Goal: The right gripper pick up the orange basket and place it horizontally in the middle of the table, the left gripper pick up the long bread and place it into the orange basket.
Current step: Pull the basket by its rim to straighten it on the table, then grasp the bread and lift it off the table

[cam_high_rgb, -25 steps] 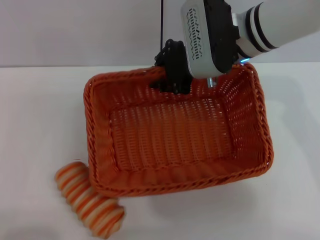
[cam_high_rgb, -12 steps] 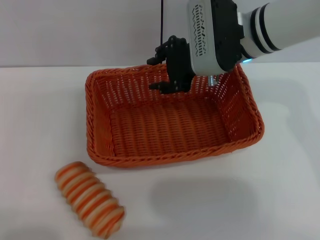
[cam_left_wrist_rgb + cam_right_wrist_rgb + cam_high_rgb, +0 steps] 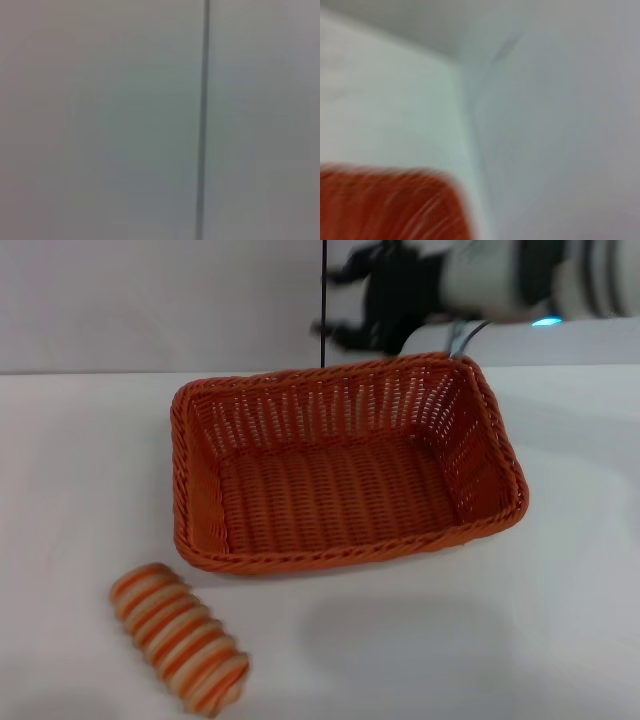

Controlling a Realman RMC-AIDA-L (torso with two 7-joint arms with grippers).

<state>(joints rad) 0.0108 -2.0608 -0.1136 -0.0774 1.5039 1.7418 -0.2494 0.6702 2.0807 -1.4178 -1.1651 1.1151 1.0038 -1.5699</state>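
The orange basket (image 3: 340, 475) rests flat on the white table (image 3: 560, 570), long side across, near the middle. An edge of the basket (image 3: 385, 205) fills a corner of the right wrist view. My right gripper (image 3: 338, 300) hovers above and behind the basket's far rim, clear of it, its black fingers spread open and holding nothing. The long bread (image 3: 180, 637), striped orange and cream, lies on the table in front of the basket's near left corner. My left gripper is out of view; its wrist camera shows only a pale wall with a dark vertical line.
A thin dark line (image 3: 324, 302) runs up the wall behind the basket. Bare tabletop surrounds the basket on the right and in front.
The basket came down from a tilt and settled flat on the table. My right gripper let go of its far rim and rose up and back.
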